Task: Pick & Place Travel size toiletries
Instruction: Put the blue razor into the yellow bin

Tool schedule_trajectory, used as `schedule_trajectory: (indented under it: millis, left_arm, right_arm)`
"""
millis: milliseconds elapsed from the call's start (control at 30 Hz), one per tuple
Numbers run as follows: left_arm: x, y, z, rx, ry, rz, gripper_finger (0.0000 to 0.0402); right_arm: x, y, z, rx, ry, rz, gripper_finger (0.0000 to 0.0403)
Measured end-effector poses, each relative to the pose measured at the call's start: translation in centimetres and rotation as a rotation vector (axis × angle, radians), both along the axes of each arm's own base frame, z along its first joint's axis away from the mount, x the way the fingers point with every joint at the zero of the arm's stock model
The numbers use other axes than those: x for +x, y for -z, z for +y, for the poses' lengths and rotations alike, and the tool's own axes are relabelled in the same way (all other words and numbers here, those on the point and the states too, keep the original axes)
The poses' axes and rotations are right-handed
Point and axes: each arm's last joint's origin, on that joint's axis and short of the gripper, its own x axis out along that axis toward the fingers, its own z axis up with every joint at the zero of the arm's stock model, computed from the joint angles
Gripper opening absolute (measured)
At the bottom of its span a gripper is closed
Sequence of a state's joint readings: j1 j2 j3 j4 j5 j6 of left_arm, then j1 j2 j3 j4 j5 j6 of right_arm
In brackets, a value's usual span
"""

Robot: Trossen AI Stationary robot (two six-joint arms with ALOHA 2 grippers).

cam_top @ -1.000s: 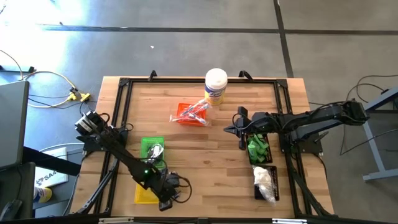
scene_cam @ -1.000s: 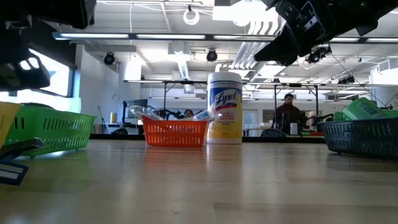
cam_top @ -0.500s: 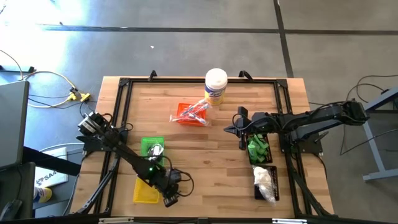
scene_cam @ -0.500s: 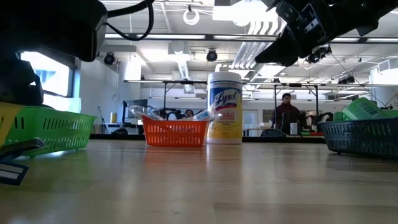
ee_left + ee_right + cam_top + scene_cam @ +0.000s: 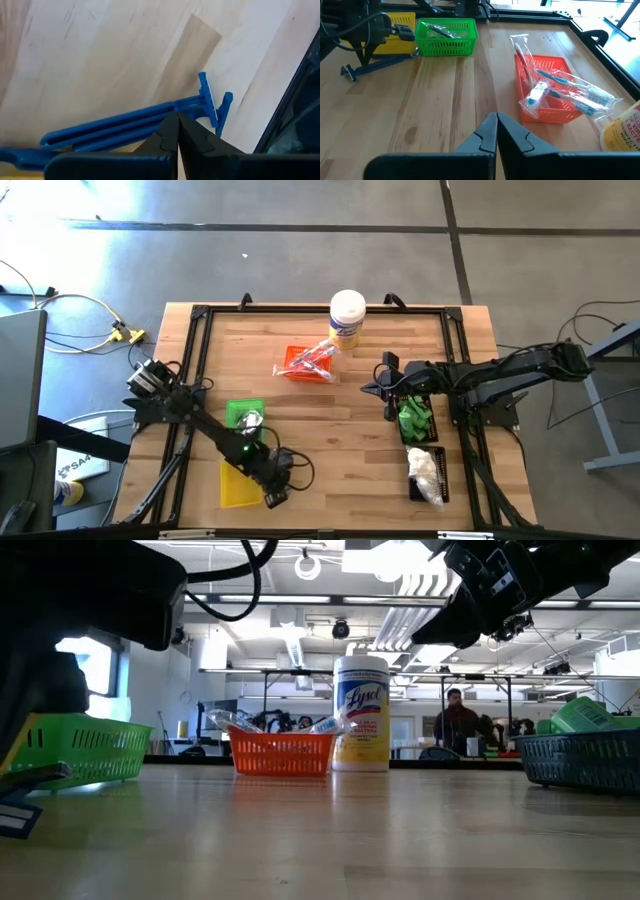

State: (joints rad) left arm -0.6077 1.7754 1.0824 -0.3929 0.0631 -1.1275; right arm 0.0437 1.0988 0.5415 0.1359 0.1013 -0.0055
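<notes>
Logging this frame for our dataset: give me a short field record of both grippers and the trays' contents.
left gripper: shut, by yellow tray, over blue razor on the table
right gripper: shut, empty, beside black tray
orange tray: bagged toothbrushes
green tray: wrapped items
black tray: green bottles

Blue plastic razor (image 5: 145,120) flat on wood by yellow tray. Clear-wrapped toothbrushes (image 5: 565,92) piled across orange basket. Green bottles (image 5: 413,418) heaped in black tray; white fluffy bagged bits (image 5: 425,470) beside them.
</notes>
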Motion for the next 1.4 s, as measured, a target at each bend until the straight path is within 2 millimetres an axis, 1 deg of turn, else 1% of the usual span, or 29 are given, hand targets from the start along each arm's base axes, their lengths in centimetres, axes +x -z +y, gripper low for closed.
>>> schedule_trajectory:
  millis: [100,200,300,367,467,533,600,700,767,833,900,967,1067,1200,1333,1400]
  left_arm:
    - [0.4,-1.0,-0.2,0.010,0.057,-0.028,0.0000]
    - [1.0,-3.1,-0.7,0.032,0.130,-0.047,0.0000]
    - [1.3,-5.7,-1.0,0.058,0.154,-0.020,0.0000]
    - [1.4,-7.7,-1.0,0.079,0.143,0.007,0.0000]
    - [1.3,-10.5,-0.9,0.123,0.062,0.019,0.0000]
    - [1.4,-11.8,-1.2,0.124,0.007,-0.009,0.0000]
    - [1.3,-12.4,-1.8,0.122,-0.020,-0.046,0.0000]
    - [1.1,-11.9,-3.3,0.117,-0.061,-0.046,0.0000]
    - [1.1,-10.9,-4.4,0.122,-0.081,-0.009,0.0000]
    - [1.5,-9.7,-5.5,0.116,-0.086,0.031,0.0000]
    - [1.5,-8.4,-6.2,0.124,-0.065,0.108,0.0000]
    - [1.7,-7.3,-6.5,0.111,-0.065,0.183,0.0000]
    - [1.5,-6.1,-6.4,0.150,-0.118,0.275,0.0000]
    - [1.8,-4.9,-6.4,0.202,-0.167,0.276,0.0000]
    - [2.4,-4.6,-6.3,0.188,-0.203,0.270,0.0000]
    - [3.0,-4.3,-6.0,0.175,-0.229,0.265,0.0000]
  right_arm:
    - [0.0,0.0,0.0,0.000,0.000,0.000,0.0003]
    - [0.0,0.0,0.0,0.000,0.000,0.000,0.0003]
    - [0.0,0.0,0.0,-0.001,-0.001,0.001,0.0003]
    - [0.0,0.0,0.0,-0.002,-0.001,0.005,0.0003]
    - [0.0,0.1,0.0,-0.002,-0.001,0.009,0.0003]
    - [-0.1,0.1,0.0,-0.003,-0.001,0.014,0.0003]
    - [-0.1,0.2,0.0,-0.003,-0.001,0.018,0.0003]
    - [-0.1,0.2,0.0,-0.004,-0.002,0.018,0.0003]
    - [-0.1,0.2,0.0,-0.017,-0.008,0.019,0.0003]
    - [-0.1,0.1,0.0,-0.023,-0.010,0.017,0.0003]
    - [0.0,0.0,0.0,-0.023,-0.010,0.006,0.0003]
    - [0.0,0.0,0.0,-0.023,-0.010,-0.001,0.0003]
    - [0.1,-0.2,0.0,-0.022,-0.010,-0.016,0.0003]
    - [0.1,-0.2,0.0,-0.022,-0.010,-0.018,0.0003]
    - [0.1,-0.1,0.0,-0.022,-0.010,-0.016,0.0003]
    - [0.0,-0.1,0.0,-0.022,-0.010,-0.013,0.0003]
